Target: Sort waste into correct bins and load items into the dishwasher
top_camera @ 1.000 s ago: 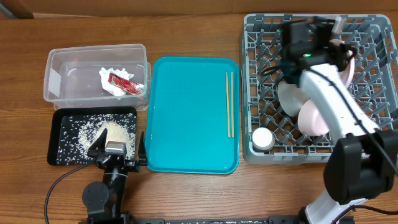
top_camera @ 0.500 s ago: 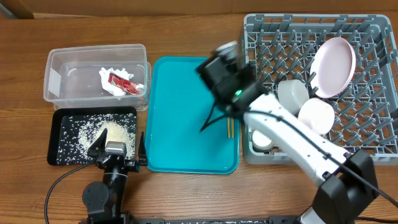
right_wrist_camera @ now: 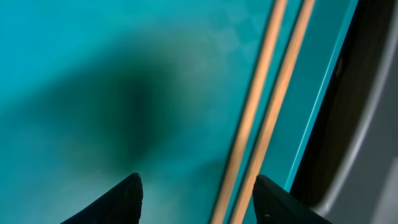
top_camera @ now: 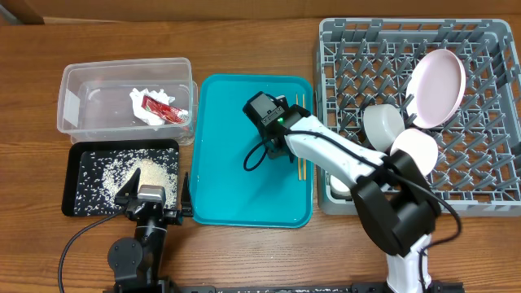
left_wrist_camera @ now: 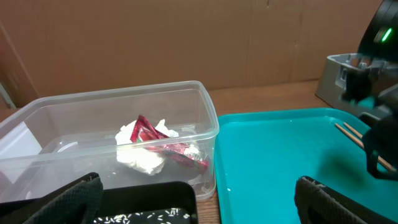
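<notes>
Jaws apart over chopsticks [right_wrist_camera: 256,87] beside rack [top_camera: 322,81]

— What sort of place am I driving in?
— A robot test bench, I'd say, more than a real kitchen. Beyond my left pincer [left_wrist_camera: 199,208] the whole backdrop is plain brown cardboard [left_wrist_camera: 155,43].
— And underneath?
— A bare wooden table [top_camera: 244,252]. The arm's base [top_camera: 134,256] and a loose black cable [top_camera: 73,242] sit just behind that pincer.
— Anything kitchen-like?
— Only props. Right of my right pincer [right_wrist_camera: 199,205] a grey dish rack [top_camera: 480,187] sits straight on the tabletop, and a teal tray [top_camera: 220,187] lies beneath that pincer.
</notes>
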Available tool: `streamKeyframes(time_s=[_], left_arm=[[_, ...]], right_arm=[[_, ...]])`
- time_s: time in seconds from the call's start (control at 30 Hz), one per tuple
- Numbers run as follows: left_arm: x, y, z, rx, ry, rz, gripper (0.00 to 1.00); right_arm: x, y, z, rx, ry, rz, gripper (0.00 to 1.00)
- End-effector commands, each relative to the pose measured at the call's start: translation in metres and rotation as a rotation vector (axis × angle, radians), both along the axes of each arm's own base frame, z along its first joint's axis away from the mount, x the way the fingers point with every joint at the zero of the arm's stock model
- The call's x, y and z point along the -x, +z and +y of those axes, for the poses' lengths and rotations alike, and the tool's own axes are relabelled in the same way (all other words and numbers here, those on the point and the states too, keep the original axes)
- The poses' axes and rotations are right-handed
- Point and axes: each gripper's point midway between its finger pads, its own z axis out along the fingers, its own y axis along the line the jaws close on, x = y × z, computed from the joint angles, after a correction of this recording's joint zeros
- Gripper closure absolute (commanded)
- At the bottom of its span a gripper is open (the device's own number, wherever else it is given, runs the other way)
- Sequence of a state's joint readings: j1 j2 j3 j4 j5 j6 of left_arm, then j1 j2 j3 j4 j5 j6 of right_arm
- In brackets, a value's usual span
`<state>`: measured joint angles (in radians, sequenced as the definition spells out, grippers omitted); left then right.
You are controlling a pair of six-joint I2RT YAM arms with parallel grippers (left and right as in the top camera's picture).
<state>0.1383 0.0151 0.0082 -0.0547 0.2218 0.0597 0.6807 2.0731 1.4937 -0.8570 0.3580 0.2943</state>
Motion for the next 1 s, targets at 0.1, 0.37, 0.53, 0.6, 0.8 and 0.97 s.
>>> streamKeyframes(time_s=[0.1, 0.37, 0.53, 0.6, 0.8, 0.97], left_arm=[[0.000, 0.000, 0.000, -0.008, -0.002, -0.006, 0.00], [0.000, 0.000, 0.000, -0.008, -0.002, -0.006, 0.00], [0.000, 0.000, 0.000, -0.008, -0.002, -0.006, 0.00], [0.000, 0.000, 0.000, -0.008, -0.002, -0.006, 0.00], [0.000, 0.000, 0.000, -0.008, -0.002, -0.006, 0.00], [0.000, 0.000, 0.000, -0.008, -0.002, -0.006, 0.00]], right_arm=[[-0.009, -0.028, -0.024, 0.034, -0.039, 0.054, 0.55], [0.016, -0.040, -0.008, -0.126, 0.053, 0.249, 0.76], [0.030, -0.038, -0.008, -0.120, 0.068, 0.307, 0.90], [0.035, -0.032, -0.002, -0.144, 0.090, 0.334, 0.96], [0.022, 0.022, 0.018, -0.233, 0.112, 0.255, 0.96], [-0.004, 0.096, 0.014, -0.328, 0.084, 0.062, 0.96]])
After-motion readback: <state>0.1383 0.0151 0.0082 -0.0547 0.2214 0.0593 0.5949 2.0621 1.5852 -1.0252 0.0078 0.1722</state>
